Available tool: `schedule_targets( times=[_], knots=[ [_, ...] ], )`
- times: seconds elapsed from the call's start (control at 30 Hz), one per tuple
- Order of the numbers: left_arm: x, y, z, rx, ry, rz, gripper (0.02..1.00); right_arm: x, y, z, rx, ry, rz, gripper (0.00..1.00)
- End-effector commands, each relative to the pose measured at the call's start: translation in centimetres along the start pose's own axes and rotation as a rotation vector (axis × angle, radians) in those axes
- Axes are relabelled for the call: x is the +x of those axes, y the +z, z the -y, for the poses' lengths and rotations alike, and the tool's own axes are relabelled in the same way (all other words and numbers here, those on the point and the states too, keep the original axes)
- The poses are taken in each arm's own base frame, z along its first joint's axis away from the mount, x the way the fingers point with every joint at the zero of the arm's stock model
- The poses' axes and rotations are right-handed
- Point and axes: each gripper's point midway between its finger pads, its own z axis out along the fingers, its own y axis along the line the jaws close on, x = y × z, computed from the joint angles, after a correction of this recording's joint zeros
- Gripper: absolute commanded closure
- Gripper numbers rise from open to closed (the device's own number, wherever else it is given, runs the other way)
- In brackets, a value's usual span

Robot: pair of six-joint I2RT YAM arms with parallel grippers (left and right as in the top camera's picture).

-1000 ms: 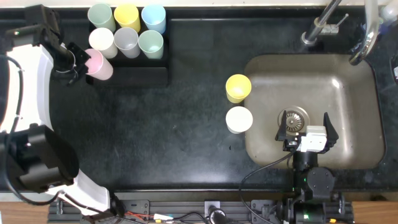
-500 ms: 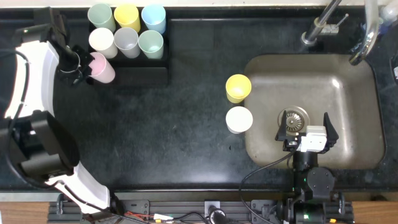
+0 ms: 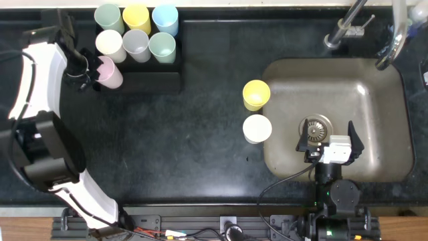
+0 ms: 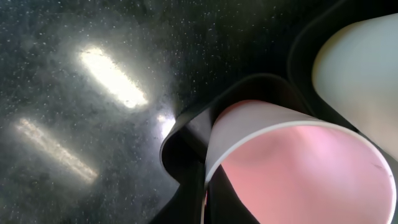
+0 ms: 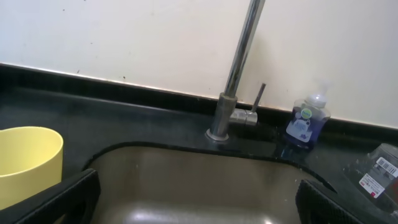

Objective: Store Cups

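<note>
Left gripper (image 3: pixel 89 69) clamped on pink cup (image 3: pixel 108 72), tilted at left end of black cup rack (image 3: pixel 157 82). Right gripper (image 3: pixel 328 134) spread wide, empty, over steel sink (image 3: pixel 381 100). Yellow cup (image 3: pixel 256 94) and white cup (image 3: pixel 257 128) on black speckled countertop (image 3: pixel 167 154) beside sink. Faucet (image 5: pixel 239 68) and soap bottle (image 5: pixel 305 121) against pale wall (image 5: pixel 124 37).

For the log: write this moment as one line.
left jaws: shut on pink cup at rack | right jaws: open over sink | unstored: yellow cup, white cup

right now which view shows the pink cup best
The left wrist view: the pink cup is close up, its rim and inside plain. The top view shows it small and tilted at the left end of the rack.
</note>
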Motion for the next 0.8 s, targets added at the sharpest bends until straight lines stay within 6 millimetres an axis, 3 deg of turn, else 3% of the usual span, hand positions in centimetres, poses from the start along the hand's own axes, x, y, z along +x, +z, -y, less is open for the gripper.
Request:
schedule_targets(
  times=[0.03, 0.17, 0.27, 0.3, 0.43, 0.5, 0.63, 0.73, 0.8],
  knots=[
    [-0.8, -0.3, 0.6, -0.001, 0.002, 0.037, 0.982, 0.3, 0.0, -0.1, -0.002, 0.011, 0.001, 0.005],
    [-1.0, -0.3, 0.7, 0.004, 0.002, 0.046, 0.976, 0.3, 0.0, -0.1, -0.002, 0.011, 0.001, 0.005],
    [-1.0, -0.3, 0.8, 0.005, 0.002, 0.046, 0.169, 0.3, 0.0, -0.1, -0.002, 0.011, 0.001, 0.003],
    [-1.0, -0.3, 0.8, 0.005, 0.002, 0.046, 0.036, 0.3, 0.0, -0.1, -0.002, 0.011, 0.001, 0.005],
    [-1.1, -1.9, 0.8, 0.025, 0.006, 0.070, 0.018, 0.3, 0.0, -0.1, -0.001, 0.011, 0.001, 0.003],
    [-1.1, -3.9, 0.9, 0.052, 0.005, 0.103, 0.018, 0.3, 0.0, -0.1, -0.002, 0.011, 0.001, 0.003],
    [-0.1, -9.8, 2.0, 0.179, 0.026, 0.171, 0.018, 0.3, 0.0, -0.1, -0.002, 0.011, 0.001, 0.005],
    [2.6, -14.4, 5.3, 0.293, 0.162, 0.252, 0.018, 0.3, 0.0, -0.1, -0.002, 0.011, 0.001, 0.003],
    [5.6, -16.2, 9.4, 0.361, 0.321, 0.304, 0.018, 0.3, 0.0, -0.1, -0.002, 0.011, 0.001, 0.005]
  ],
)
